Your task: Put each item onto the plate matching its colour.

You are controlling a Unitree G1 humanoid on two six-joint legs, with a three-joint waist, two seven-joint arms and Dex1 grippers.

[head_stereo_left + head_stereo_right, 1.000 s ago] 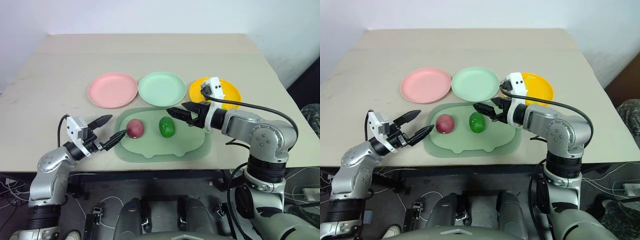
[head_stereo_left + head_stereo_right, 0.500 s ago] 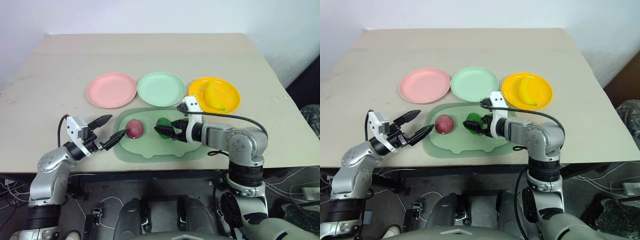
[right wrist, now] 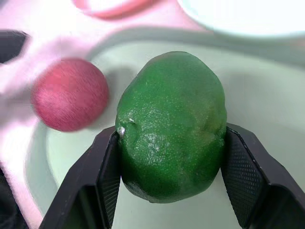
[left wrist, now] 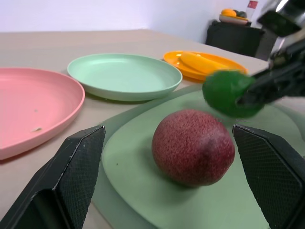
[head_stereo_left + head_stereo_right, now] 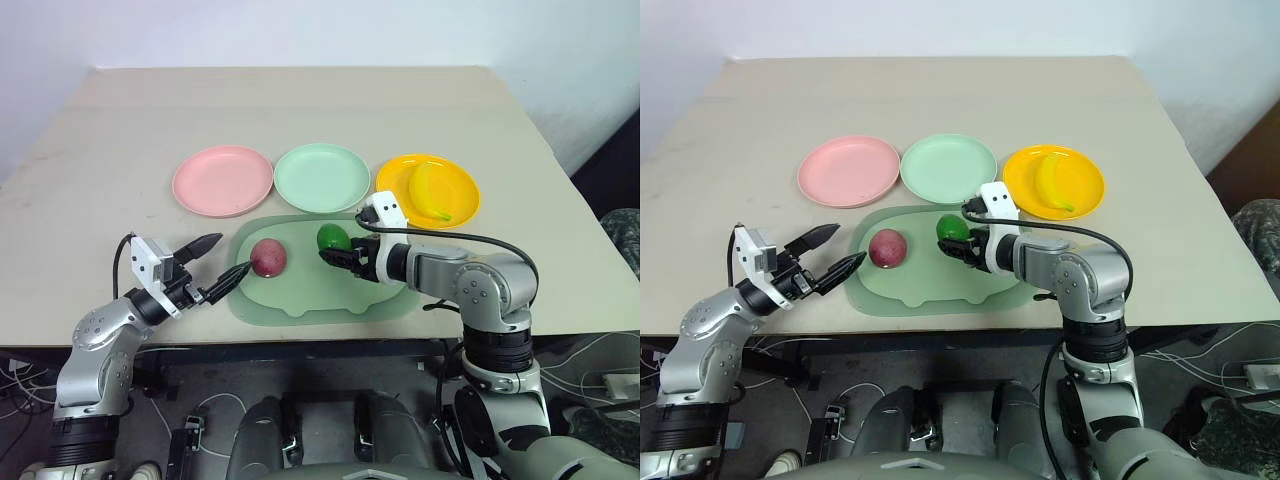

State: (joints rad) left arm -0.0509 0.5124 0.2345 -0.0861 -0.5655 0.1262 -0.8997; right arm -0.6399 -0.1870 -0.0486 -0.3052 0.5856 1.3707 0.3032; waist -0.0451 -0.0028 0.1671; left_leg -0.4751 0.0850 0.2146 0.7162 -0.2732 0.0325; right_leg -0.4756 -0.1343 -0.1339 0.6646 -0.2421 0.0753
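**A:** Which step are we on?

**B:** The green one, I'd say. The right claw (image 5: 338,257) is pinching the green fruit (image 5: 333,238) by its sides, over the far part of the pale green tray (image 5: 300,300). The banana (image 5: 432,192) already lies on the yellow plate (image 5: 395,180), so that pair looks done. The red fruit (image 5: 269,257) sits on the tray, and the pink plate (image 5: 222,180) is bare.

**A:** And the left claw?

**B:** The left claw (image 5: 216,267) is spread wide, low over the tabletop (image 5: 100,150) at the tray's left edge, pointed at the red fruit with nothing between its fingers.

**A:** What does the next move ask for?

**B:** Probably carrying the green fruit a short way forward to the mint plate (image 5: 322,177), just beyond the tray, clearing its rim before letting go. The fruit is glossy and rounded, so it may roll once released.

**A:** Do the wrist cameras add anything?

**B:** The right wrist view shows both pads pressed flat against the fruit's flanks, which the head views leave unclear. The left wrist view shows a gap under the green fruit, suggesting it is lifted off the tray.
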